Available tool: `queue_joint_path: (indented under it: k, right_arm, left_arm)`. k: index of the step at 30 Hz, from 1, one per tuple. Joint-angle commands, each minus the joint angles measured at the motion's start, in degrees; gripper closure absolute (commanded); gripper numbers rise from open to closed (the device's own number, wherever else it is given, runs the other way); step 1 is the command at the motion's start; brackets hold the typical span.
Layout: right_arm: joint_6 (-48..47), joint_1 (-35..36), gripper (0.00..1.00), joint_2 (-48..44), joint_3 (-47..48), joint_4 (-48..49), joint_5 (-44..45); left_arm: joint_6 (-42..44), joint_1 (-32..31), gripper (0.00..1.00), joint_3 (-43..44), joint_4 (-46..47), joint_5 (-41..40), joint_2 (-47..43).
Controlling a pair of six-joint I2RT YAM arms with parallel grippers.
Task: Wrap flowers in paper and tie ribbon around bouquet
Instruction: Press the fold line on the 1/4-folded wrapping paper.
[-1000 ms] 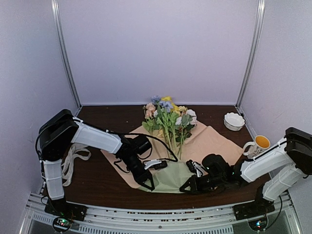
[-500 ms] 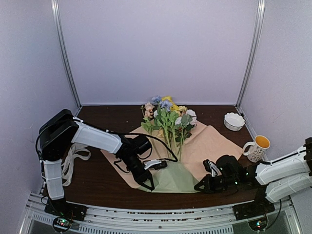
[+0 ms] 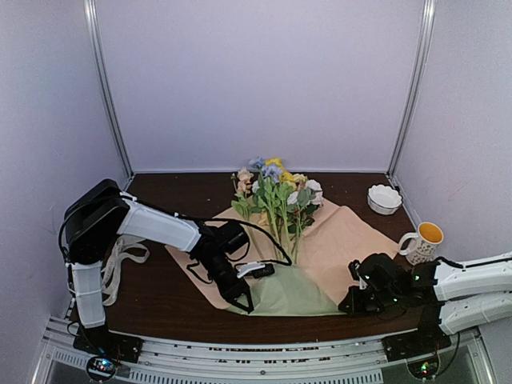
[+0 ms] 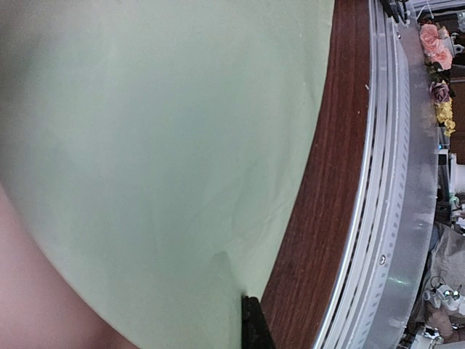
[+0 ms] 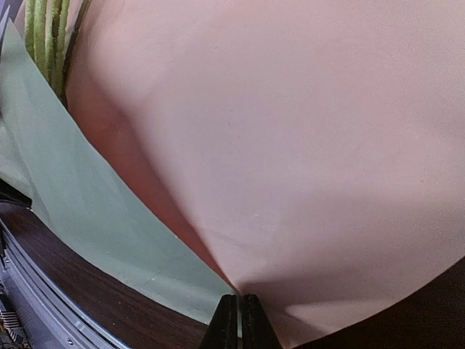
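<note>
Overhead view with both wrist views. A large rectangular sheet of paper [image 3: 344, 240], sage green on one face and tan kraft on the other, lies on the dark brown wooden table [image 3: 160, 300]. Its near part is folded so the green face shows.

A bunch of thin green-stemmed flowers [image 3: 276, 196] with pink, yellow, white and blue blooms rests on the paper's middle. The blooms lie past its far edge and the stems point toward the green fold.

The left gripper [image 3: 240, 302] sits at the fold's near left corner. Its jaws are pressed together on the green edge [image 4: 145, 145], where a crease runs to the dark fingertip [image 4: 254, 323].

The right gripper [image 3: 352, 304] sits at the paper's near right corner. Its jaws press on the green fold's right end with closed fingertips [image 5: 247, 323].

A cream-white satin ribbon [image 3: 120, 260] lies left of the paper, apart from it.
</note>
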Motion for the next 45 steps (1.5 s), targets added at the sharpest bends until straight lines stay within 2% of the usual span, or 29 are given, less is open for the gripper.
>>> queue_joint_path:
  k: [1,4,6,8,11,14,20,24,28,37,39,45]
  right_arm:
    - [-1.21,1.7,0.93,0.42,2.81,-18.07,5.66]
    - [-3.37,2.3,0.93,0.78,9.0,-24.32,9.06]
    - [-5.63,3.01,0.93,1.26,13.13,-25.18,9.35]
    - [-7.61,4.34,0.93,2.23,16.77,-23.42,8.77]
    - [-9.97,6.67,0.93,5.25,19.88,-15.46,5.95]
    - [-9.96,7.35,0.93,10.35,19.75,-7.21,1.08]
    - [-8.71,7.36,0.94,17.57,18.51,-1.53,-0.79]
    - [-8.28,7.43,0.95,20.68,17.69,-5.44,1.24]
    - [-8.01,7.8,0.96,21.78,17.39,-9.79,4.09]
    - [-7.47,8.37,0.96,21.48,14.92,-8.98,3.77]
    - [-7.59,8.47,0.96,21.48,14.64,-9.06,3.89]
    - [-7.75,8.87,0.96,21.21,14.51,-8.45,4.21]
  left_arm:
    - [0.98,-0.05,1.0,-1.24,-5.59,-4.44,2.73]
    - [0.87,-0.05,1.0,-1.31,-5.59,-4.17,2.79]
    - [0.82,-0.05,1.0,-1.27,-5.51,-3.93,2.88]
    - [0.73,-0.05,1.0,-1.32,-5.51,-4.13,2.84]
    - [0.73,-0.05,1.0,-1.31,-5.51,-4.23,2.87]
    - [0.63,-0.05,1.0,-1.24,-5.51,-3.84,3.1]
    - [0.59,-0.05,1.0,-0.95,-5.79,-4.21,3.09]
    - [-0.12,-0.05,1.0,-0.45,-7.15,-5.38,2.96]
    - [-1.3,-0.05,0.93,1.11,-11.73,-8.82,2.33]
    - [-3.38,-0.05,0.85,0.19,-14.21,-11.97,-0.5]
    - [-3.54,-0.05,0.86,0.01,-14.78,-12.77,-0.79]
    - [-3.32,0.04,0.97,-0.5,-16.35,-13.73,-1.51]
